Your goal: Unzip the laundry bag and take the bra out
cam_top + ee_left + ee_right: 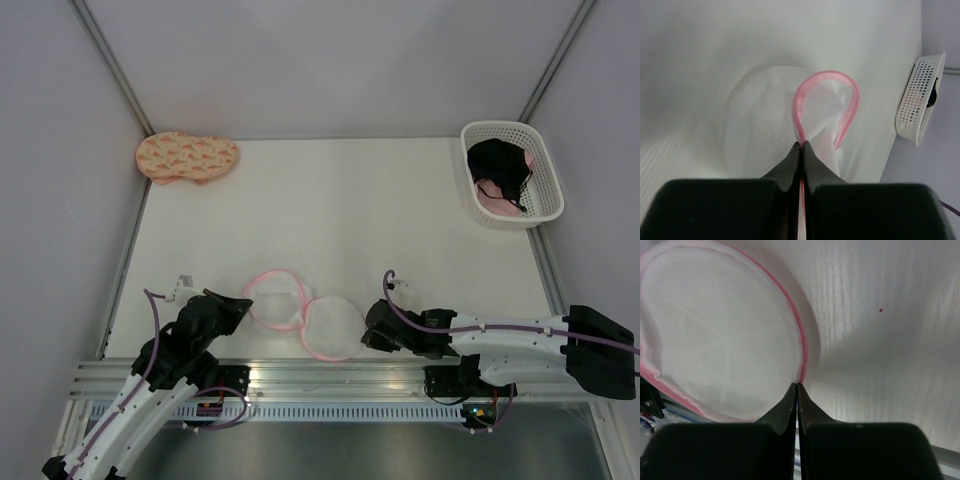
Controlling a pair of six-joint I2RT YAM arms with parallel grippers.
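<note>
From above, you see the laundry bag (333,328) spread open in two round halves at the near edge of the table (350,210), between the left gripper (244,304) and the right gripper (368,336). The bra (498,163) lies on the table at the back left. In the left wrist view, your gripper is pinched closed on the pink zipper rim (830,73). In the right wrist view, the gripper is likewise closed on the rim.
</note>
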